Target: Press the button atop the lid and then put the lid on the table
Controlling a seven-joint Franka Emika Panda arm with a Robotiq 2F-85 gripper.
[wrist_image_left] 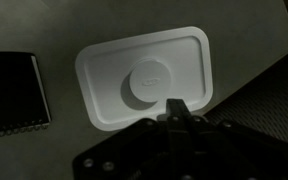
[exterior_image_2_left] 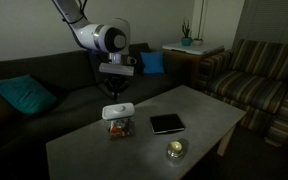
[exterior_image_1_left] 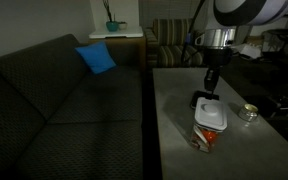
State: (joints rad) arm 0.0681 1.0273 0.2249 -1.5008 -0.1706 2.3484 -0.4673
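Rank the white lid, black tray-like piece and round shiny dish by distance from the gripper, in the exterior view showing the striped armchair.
1. white lid, directly under the gripper.
2. black tray-like piece, alongside.
3. round shiny dish, nearest the camera.

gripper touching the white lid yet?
Apart. In an exterior view the gripper hangs above the lid, with a visible strip of background between its fingertips and the lid's top.
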